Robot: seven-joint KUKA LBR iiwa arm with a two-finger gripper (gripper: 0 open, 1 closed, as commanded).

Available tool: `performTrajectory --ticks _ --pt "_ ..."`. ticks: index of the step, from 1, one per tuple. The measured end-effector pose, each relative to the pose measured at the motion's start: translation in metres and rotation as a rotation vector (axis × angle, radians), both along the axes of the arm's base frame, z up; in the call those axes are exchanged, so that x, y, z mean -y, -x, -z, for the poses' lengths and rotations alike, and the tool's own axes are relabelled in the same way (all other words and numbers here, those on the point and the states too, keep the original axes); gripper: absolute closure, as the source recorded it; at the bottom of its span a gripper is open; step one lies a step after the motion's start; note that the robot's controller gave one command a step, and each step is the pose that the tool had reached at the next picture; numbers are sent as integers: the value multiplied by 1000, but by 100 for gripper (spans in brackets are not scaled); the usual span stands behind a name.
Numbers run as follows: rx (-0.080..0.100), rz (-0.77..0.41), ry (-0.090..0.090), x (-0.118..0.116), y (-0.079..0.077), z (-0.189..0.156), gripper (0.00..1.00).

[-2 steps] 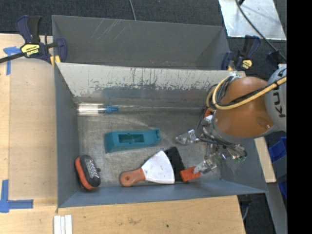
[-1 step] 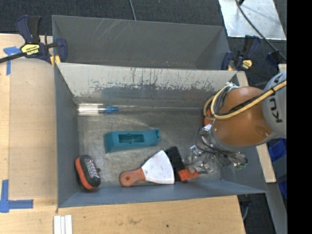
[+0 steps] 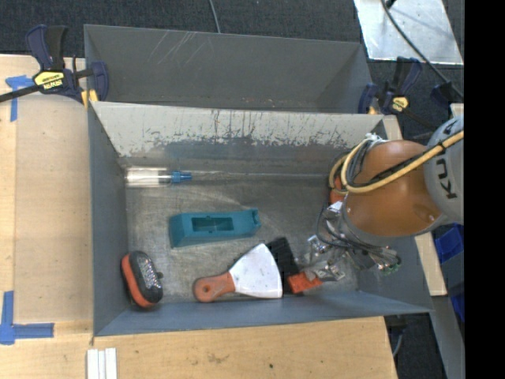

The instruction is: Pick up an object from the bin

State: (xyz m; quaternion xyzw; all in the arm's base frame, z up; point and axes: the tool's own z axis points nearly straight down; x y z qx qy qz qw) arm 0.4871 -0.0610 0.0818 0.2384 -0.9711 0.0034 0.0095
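Observation:
My gripper (image 3: 328, 262) is low in the bin's front right corner, beneath the arm's orange cover. Just to its left lies a small black and red-orange tool (image 3: 290, 272), with its red end touching or almost touching the gripper's metal. Beside that tool rests a white scraper with an orange handle (image 3: 245, 278), pointing left along the bin's front wall.
A teal block (image 3: 213, 227) lies in the middle of the floor. In the front left corner sits an orange and black oval gadget (image 3: 142, 279). Along the back wall lies a clear tube with a blue tip (image 3: 158, 178). The arm enters from the right.

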Motion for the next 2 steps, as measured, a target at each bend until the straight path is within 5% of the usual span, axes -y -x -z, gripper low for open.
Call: performTrajectory --ticks 2 --pt "9 3 -6 0 2 -18 100"
